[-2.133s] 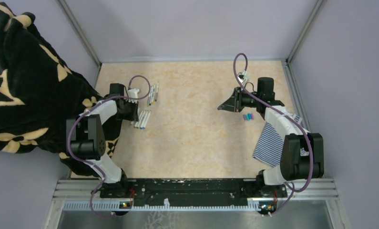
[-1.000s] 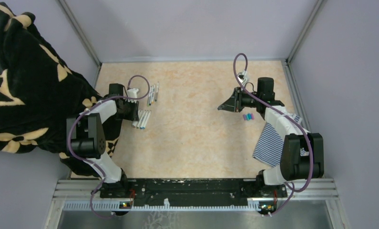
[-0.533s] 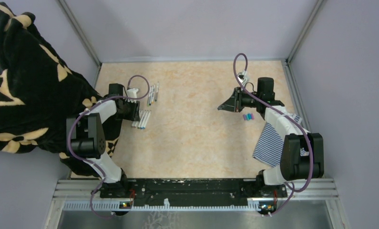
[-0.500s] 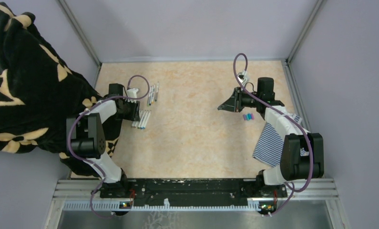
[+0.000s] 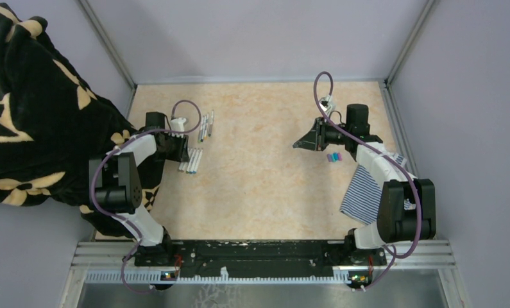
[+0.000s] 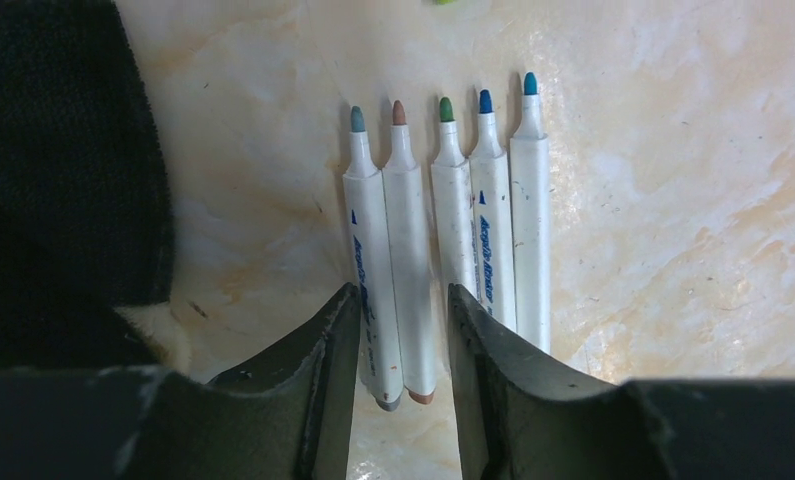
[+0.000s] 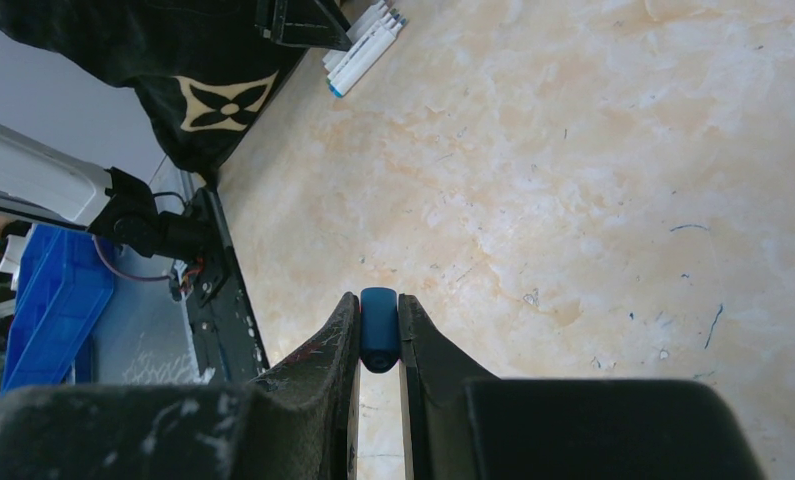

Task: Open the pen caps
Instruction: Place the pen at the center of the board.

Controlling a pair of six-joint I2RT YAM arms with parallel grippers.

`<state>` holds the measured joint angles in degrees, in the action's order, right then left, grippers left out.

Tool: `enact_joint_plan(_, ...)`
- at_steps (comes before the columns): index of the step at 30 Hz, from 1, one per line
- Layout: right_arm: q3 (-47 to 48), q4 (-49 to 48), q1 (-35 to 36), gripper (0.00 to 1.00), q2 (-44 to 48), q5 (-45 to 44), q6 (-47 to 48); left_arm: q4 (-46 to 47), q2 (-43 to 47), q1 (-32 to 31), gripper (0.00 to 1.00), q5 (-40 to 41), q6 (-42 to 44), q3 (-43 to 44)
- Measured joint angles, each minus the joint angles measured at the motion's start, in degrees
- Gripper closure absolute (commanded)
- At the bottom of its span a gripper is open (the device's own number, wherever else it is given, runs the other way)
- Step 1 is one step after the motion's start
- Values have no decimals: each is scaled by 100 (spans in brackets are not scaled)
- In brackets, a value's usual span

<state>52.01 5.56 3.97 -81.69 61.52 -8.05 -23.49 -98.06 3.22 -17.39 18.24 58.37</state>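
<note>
Your left claw (image 6: 401, 300) stands partly open, low over the surface (image 5: 258, 186); its fingers (image 6: 323, 350) sit either side of the rear ends of the two leftmost pens (image 6: 453, 230) in a row of five; whether they touch those barrels cannot be told. All five pens lie side by side, uncapped, with their coloured tips pointing away from the claw. A black cloth (image 6: 63, 170) lies just beside the row on the left. From above, a second small group of pens (image 5: 205, 127) lies farther back on the same side.

Your right claw (image 7: 378, 300) is closed on a blue cap (image 7: 378, 328), pinched between the fingertips and held above the surface, well apart from the pens. A few loose caps (image 5: 333, 156) lie on the surface under that arm, near a striped cloth (image 5: 361, 189).
</note>
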Motion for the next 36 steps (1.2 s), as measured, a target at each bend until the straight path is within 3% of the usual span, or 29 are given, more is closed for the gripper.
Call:
enact_joint_plan(12, 0, 0, 0, 100, 0, 0, 9, 61, 61, 7, 61, -162, -4, 0)
enact_joint_plan(23, -2, -33, -92, 100, 0, -61, -90, 98, 413, 42, 53, -262, -87, -2)
enact_joint_plan(29, -144, -348, -579, 100, 35, -291, -470, 168, 748, 42, 43, -404, -114, -24)
enact_joint_plan(36, -339, -555, -1250, 100, 120, -839, -872, 155, 1314, 42, 25, -680, -131, -409)
